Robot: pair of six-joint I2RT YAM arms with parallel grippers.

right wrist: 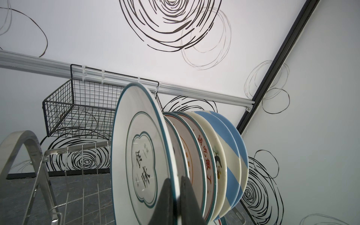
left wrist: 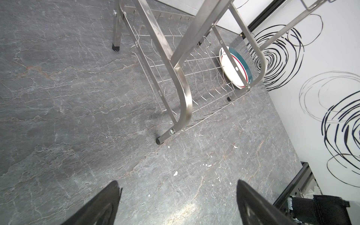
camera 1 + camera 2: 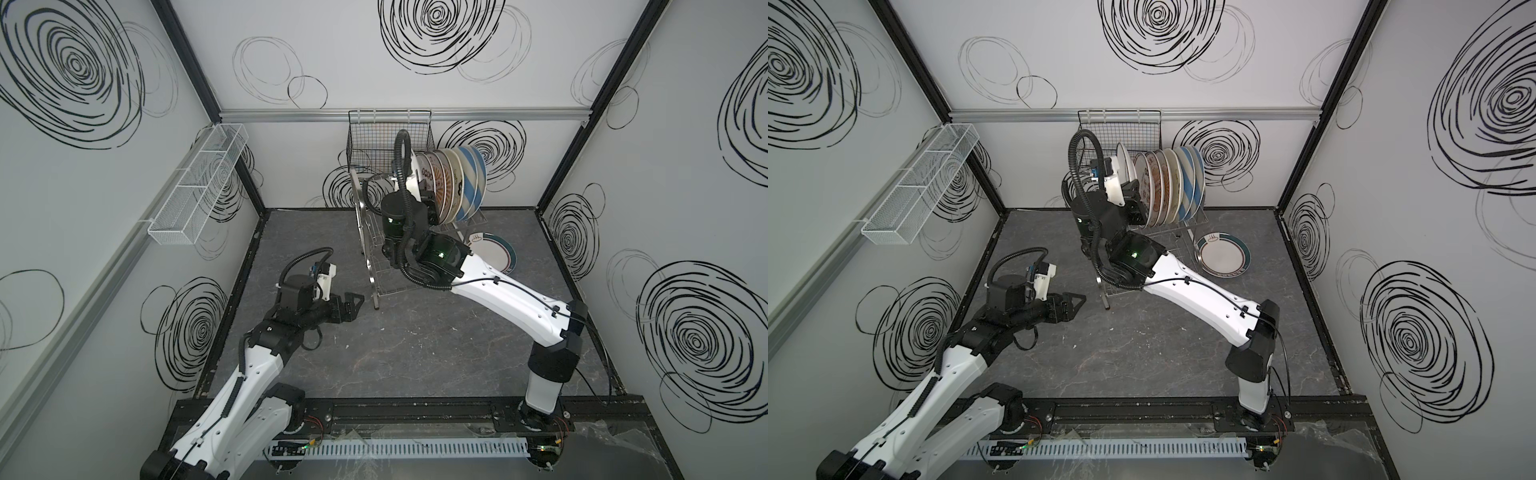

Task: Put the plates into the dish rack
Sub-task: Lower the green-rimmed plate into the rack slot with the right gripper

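Looking along the edges first, we saw the dish rack (image 3: 374, 291) standing at the back of the gray table (image 3: 415, 357), near the back wall. A black basket (image 3: 374, 133) hung from the wall rail just behind and above it. A white mesh tray (image 3: 195, 183) was fixed to the left wall, well apart from both arms. The broad middle of the table lay bare between the arms.

In the right wrist view, bare divider wires of the top tier ran from the plates toward the rack's curved handle (image 1: 29, 140). A row of plates (image 3: 453, 183) stood on edge in that tier, leaning toward the right wall.

The right gripper (image 1: 175, 181) was closed on the lower rim of a teal-edged plate (image 1: 136, 146), one finger on each face. That plate stood upright at the left end of the row, just beside its neighbor and higher than the others. We could not tell whether its bottom edge sat in a slot.

A flat plate (image 3: 494, 249) with a dark teal border lay on the table between the rack and the right wall, near the rack's leg.

The left gripper (image 2: 177, 182) hung low with its jaws wide apart and nothing between them. It pointed at the rack's front leg and was near it but apart.
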